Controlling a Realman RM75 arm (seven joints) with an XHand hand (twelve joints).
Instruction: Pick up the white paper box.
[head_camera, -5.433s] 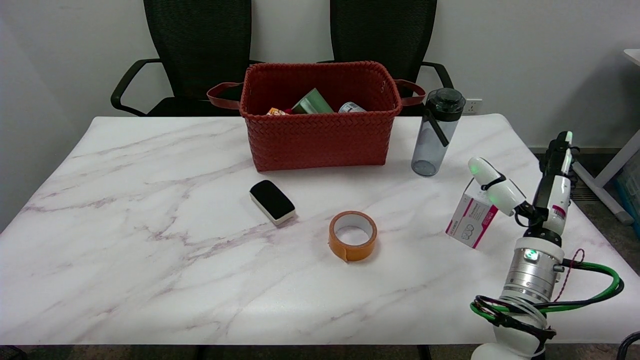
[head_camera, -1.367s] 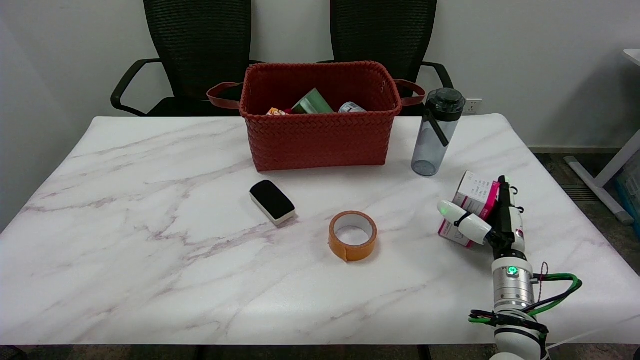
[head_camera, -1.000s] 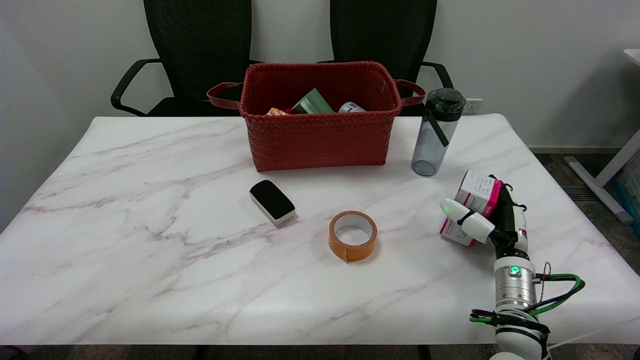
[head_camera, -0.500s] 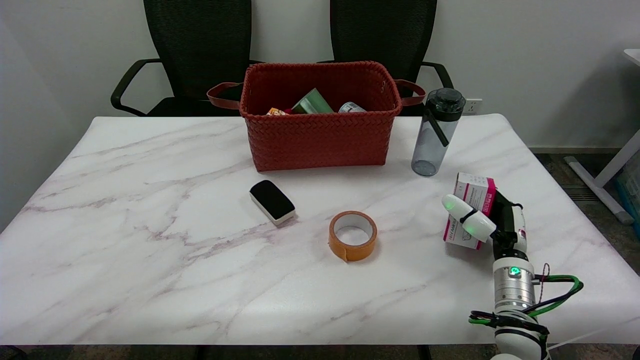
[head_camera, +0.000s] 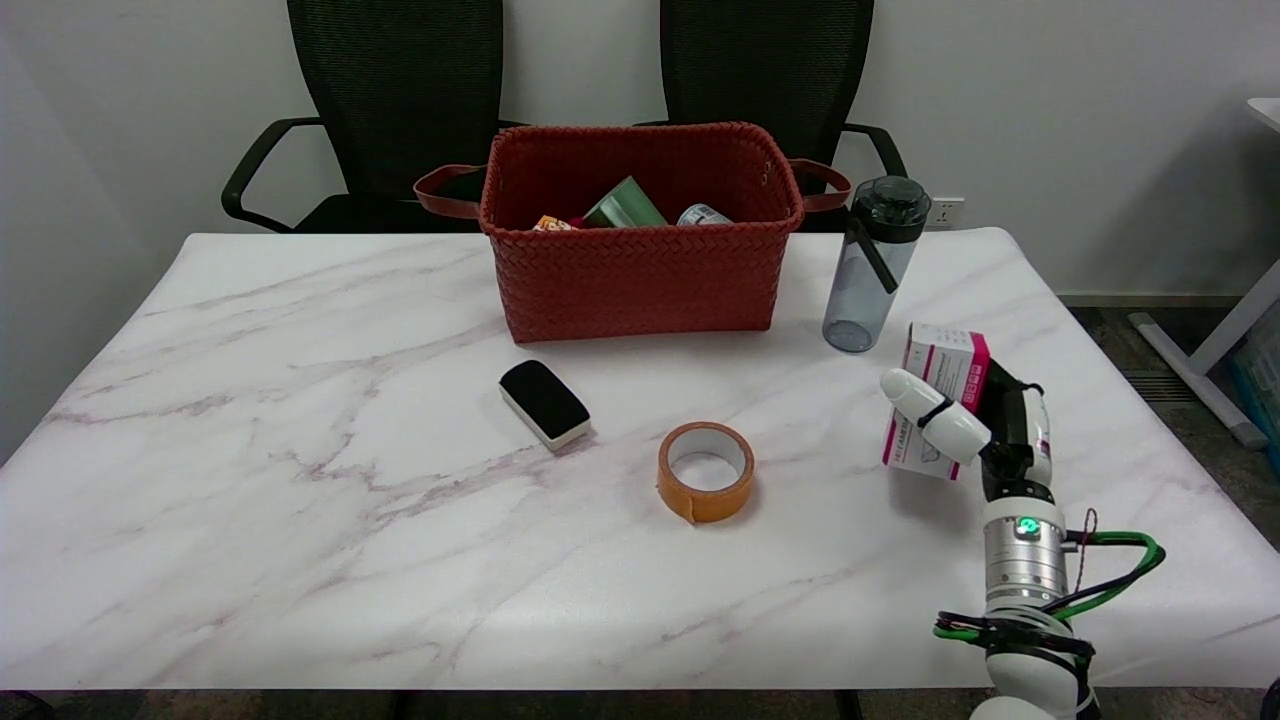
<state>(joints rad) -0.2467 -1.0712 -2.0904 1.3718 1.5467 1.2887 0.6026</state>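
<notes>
The right hand (head_camera: 975, 425) grips the box (head_camera: 935, 398), with one white finger (head_camera: 935, 415) laid across its front face and the black fingers behind its right edge. The box stands upright in that grip at the upper left of the hand; a shadow lies on the table (head_camera: 300, 450) under it, but whether its bottom edge has cleared the surface cannot be told. It is a small white carton with magenta bands along its top and right side and a magenta strip at the bottom. The print on its front is too small to read, and the finger covers the middle of that face. The fingers behind the box are mostly hidden by it. The arm's lower part is cut off by the picture's bottom edge. Just beyond the hand and a little to its left stands a grey bottle (head_camera: 868, 265). Well to the left lie a tape roll (head_camera: 705, 470) and an eraser (head_camera: 543, 402), and far left beyond the hand sits a red basket (head_camera: 640, 275), its contents only partly seen over the rim.
</notes>
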